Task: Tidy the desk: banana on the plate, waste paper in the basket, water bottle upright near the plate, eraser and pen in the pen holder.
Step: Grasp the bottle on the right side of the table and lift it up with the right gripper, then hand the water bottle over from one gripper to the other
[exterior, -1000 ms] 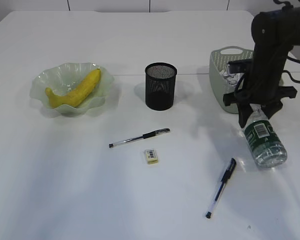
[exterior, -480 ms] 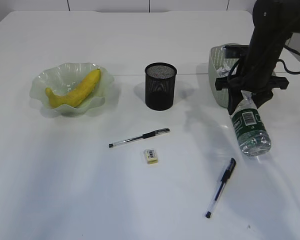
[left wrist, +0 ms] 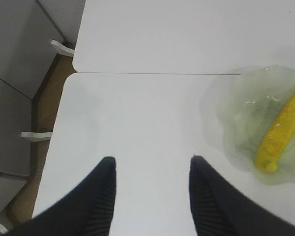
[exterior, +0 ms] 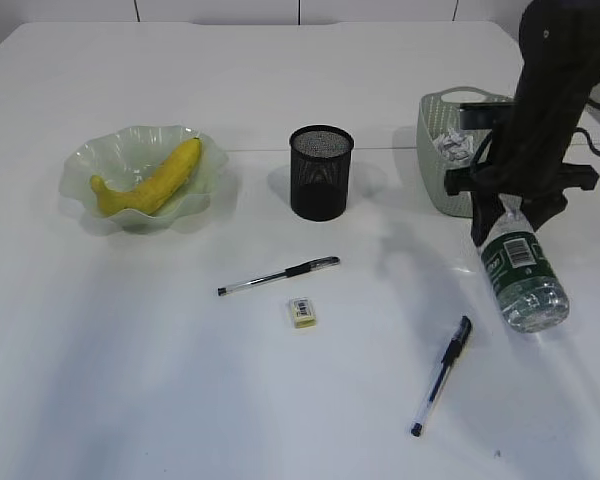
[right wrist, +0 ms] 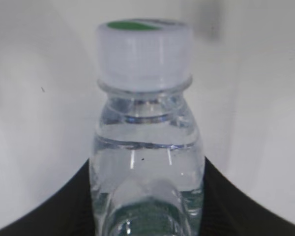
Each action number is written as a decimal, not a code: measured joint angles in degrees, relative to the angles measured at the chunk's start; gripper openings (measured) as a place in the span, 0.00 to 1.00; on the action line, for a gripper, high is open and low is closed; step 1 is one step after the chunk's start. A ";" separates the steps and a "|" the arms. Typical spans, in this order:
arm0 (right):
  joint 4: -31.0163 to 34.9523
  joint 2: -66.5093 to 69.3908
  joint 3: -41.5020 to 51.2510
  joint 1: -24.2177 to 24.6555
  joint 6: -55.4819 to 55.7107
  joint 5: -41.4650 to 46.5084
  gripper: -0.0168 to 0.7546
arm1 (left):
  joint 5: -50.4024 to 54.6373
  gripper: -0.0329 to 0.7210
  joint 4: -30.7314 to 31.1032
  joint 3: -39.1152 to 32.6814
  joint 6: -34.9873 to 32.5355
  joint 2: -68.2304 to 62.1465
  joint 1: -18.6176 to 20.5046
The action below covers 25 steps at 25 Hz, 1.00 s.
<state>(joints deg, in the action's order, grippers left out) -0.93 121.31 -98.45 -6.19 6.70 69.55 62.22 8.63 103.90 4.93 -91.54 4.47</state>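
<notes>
Right fingers (exterior: 512,205) grasp the water bottle (exterior: 521,272) by its neck, beside the basket (exterior: 442,150).

The bottle hangs tilted just in front of the basket, its cap end up between the clenched right fingers and its base slanting down and away from the basket toward the worktop (exterior: 130,380); whether the base touches the worktop cannot be told. Its long axis runs from the fingers down along the slant, so standing it up likely means swinging the base under the cap. The plate (exterior: 100,160) with the banana (exterior: 150,180) lies far across from the basket, past the pen holder (exterior: 321,172); the right arm is the nearer one to the bottle. The left fingers (left wrist: 152,189) stand released and empty, high above the table and off to one side of the plate.
</notes>
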 joint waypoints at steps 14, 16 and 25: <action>4.88 -7.13 0.14 0.00 -0.26 0.34 0.47 | 0.41 0.49 -1.23 0.00 -0.11 -1.78 0.00; 5.93 -7.13 -0.54 0.00 -0.95 0.46 0.47 | 0.41 0.49 -2.44 0.00 -0.46 -1.78 0.00; 13.19 -7.17 -8.88 0.00 -6.70 1.03 0.47 | 0.52 0.49 -12.57 0.00 -4.18 -1.78 0.00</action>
<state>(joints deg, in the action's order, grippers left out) 12.25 114.14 -107.33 -6.19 0.00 70.58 62.74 -3.95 103.90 0.75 -93.32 4.47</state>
